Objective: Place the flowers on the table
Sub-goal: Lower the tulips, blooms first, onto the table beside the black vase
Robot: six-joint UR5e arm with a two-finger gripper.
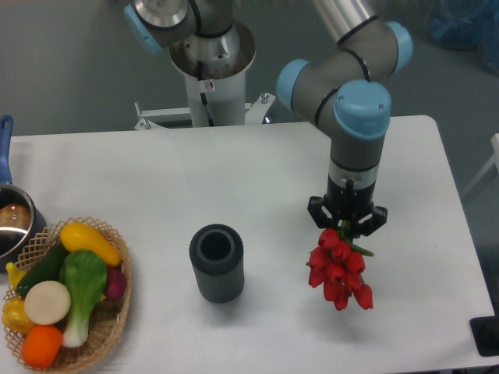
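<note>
One bunch of flowers held over the right half of the bench

One pot sits at the far left edge of the white bench, cut off by the frame, its blue handle pointing away from the camera; just beside it a wicker basket of vegetables overhangs the near left corner; a ribbed dark cylinder vase stands upright nearer the middle, well apart from the basket, with bare white surface behind it; further right the arm reaches down, and its fingers are clenched on the flowers, whose red buds hang toward the camera, between the vase and the right edge; whether the buds touch the surface I cannot tell; bare bench lies on to the rounded right corners; behind the bench, the robot's pedestal stands on grey floor.
</note>
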